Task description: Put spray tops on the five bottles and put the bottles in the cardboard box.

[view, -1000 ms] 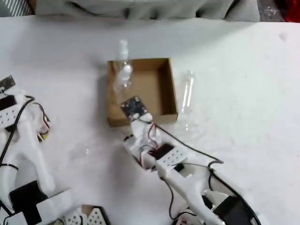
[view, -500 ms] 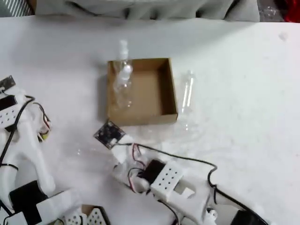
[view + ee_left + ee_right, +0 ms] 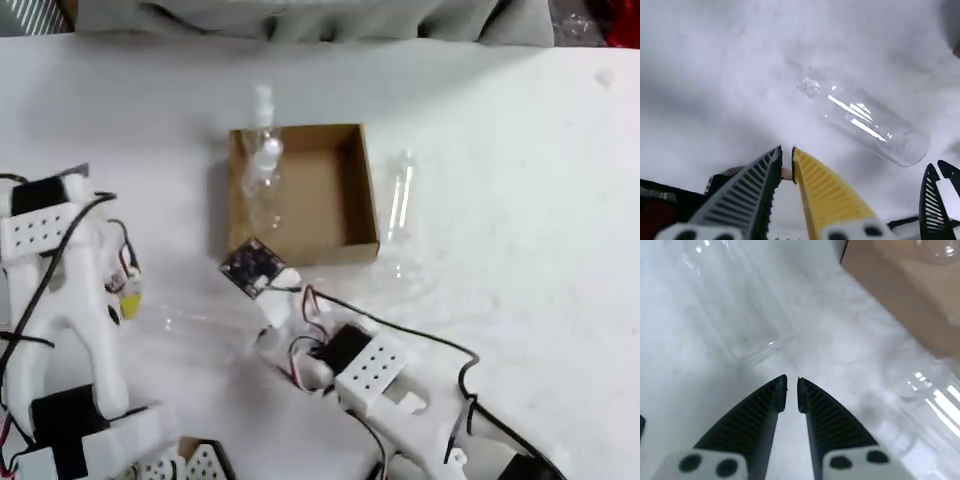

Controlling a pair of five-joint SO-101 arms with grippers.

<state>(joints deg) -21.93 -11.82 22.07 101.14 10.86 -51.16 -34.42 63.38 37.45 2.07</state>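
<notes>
clear bottle looks light and slippery, hold its middle; left end effector and right end effector closed, empty

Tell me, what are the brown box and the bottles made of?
The box looks like matte brown cardboard, with thin flat walls. The bottles are probably clear shiny plastic, maybe glass: you see through them, and bright streaks glint on them.
</notes>
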